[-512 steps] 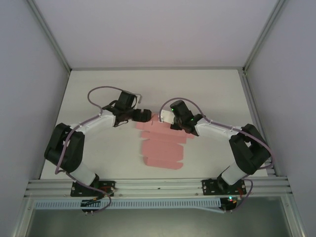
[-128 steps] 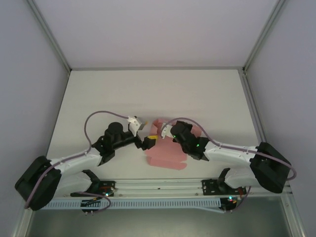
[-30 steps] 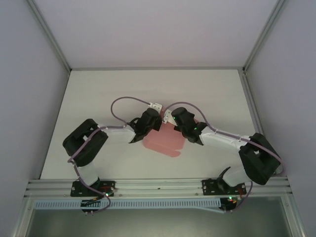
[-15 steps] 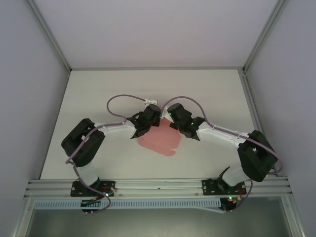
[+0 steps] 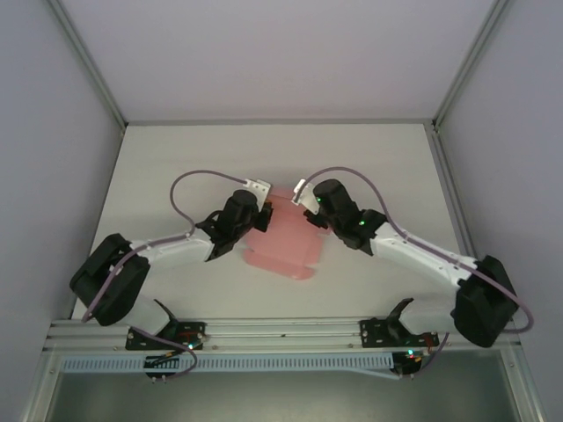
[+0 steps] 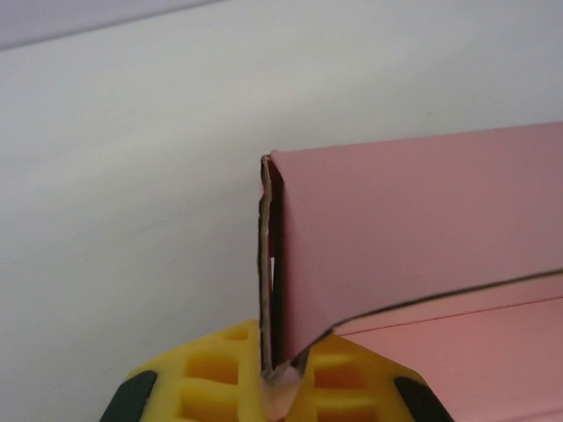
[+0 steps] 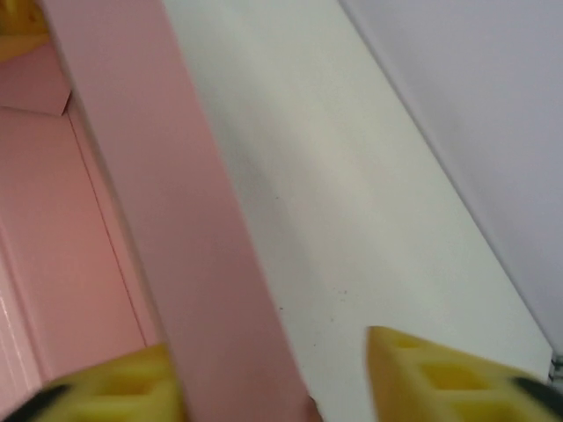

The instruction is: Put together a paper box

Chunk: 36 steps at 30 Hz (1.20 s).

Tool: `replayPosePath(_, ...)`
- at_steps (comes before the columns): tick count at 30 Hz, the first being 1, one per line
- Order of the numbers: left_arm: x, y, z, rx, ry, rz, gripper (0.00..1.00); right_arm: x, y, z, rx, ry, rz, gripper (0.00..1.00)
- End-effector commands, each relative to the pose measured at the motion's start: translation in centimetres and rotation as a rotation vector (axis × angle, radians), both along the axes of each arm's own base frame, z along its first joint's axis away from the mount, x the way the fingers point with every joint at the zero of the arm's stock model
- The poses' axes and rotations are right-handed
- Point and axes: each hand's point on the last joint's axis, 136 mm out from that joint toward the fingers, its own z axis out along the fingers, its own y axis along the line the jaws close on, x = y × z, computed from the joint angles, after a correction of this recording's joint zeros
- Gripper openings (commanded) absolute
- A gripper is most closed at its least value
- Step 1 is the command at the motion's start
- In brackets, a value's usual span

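A salmon-pink, thin paperboard box (image 5: 283,246), shallow and only partly folded, lies on the flat white worktop (image 5: 176,167) just below the middle of the top view, between the two arms. Its far edge is tucked under both wrists.

The left end effector (image 5: 258,217) reaches in from the lower left of that frame to the box's upper-left corner. In the left wrist view, the left end effector (image 6: 274,376) sits at the bottom centre, fully closed. Its yellow ribbed fingers (image 6: 207,374) pinch the lower end of a doubled-over pink wall of the box (image 6: 413,237). That wall stands upright from the pinch and runs off the right edge of the frame. A flat pink panel lies below it in the lower right.

The right end effector (image 5: 310,212) comes in from the lower right of the top view to the box's upper-right part. In the right wrist view, the right end effector (image 7: 264,365) stands open with nothing gripped, one yellow fingertip at the lower left and the other at the lower right. A raised pink strip of the box (image 7: 189,220) runs from the upper left down to the bottom centre between them. It sits close against the lower-left fingertip, though whether they touch cannot be told. Bare worktop separates the strip from the lower-right fingertip.
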Motion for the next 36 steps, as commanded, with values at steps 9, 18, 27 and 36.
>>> replayPosePath(9, -1.7, -1.2, 4.4, -0.124, -0.066, -0.138, 0.0, -6.4, -2.3, 13.0, 0.533, -0.232, 0.1, 1.0)
replayPosePath(18, -1.6, -0.9, 6.1, -0.163, -0.046, -0.103, 0.0, -5.0, -8.4, 11.2, 0.455, -0.19, -0.245, 1.0)
replayPosePath(27, -1.3, -1.2, 6.3, -0.193, -0.039, -0.101, 0.0, -3.2, -6.0, 5.6, 0.433, -0.008, -0.206, 1.0)
replayPosePath(36, -1.7, -2.0, 7.4, -0.262, -0.039, -0.135, 0.0, -0.6, 1.2, 5.6, 0.645, 0.063, 0.024, 1.0)
